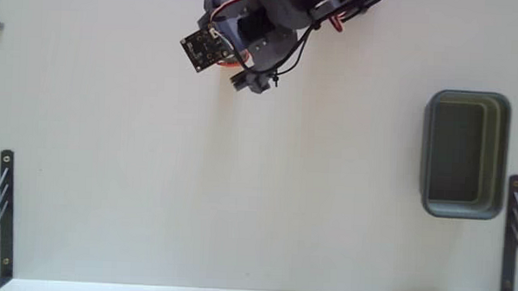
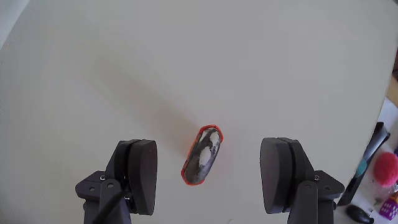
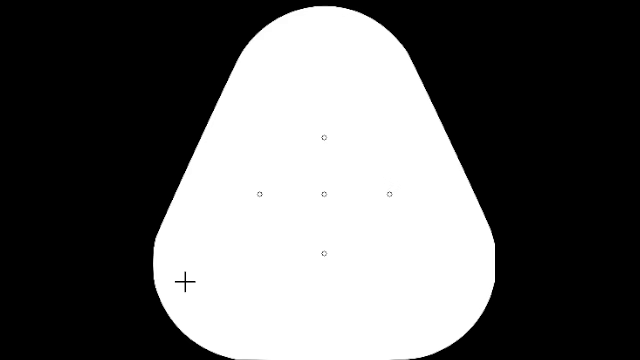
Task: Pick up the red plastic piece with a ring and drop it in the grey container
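Red piece [image 2: 203, 156] lies lengthwise between gripper [image 2: 211, 177] fingers.

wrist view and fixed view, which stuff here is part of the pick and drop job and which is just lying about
Part of the job:
- red plastic piece, lying on the table between the open pincer fingers
- grey container, at the right in the fixed view, nothing seen inside

Just lying about:
- black corner brackets at the table edges
- pink and dark clutter off the table's edge
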You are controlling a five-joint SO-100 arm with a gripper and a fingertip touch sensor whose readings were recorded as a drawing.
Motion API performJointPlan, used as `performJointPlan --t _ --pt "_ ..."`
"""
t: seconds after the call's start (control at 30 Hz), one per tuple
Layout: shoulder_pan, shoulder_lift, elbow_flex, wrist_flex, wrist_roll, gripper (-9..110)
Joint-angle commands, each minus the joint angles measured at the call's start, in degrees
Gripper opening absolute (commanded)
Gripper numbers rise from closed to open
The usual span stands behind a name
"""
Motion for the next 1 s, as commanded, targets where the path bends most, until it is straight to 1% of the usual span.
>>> performJointPlan --t 0.0,0.97 --pt "0.9 2.7 0.5 0.3 0.2 110" --pt "0.9 6.6 9.8 -5.2 0.2 110"
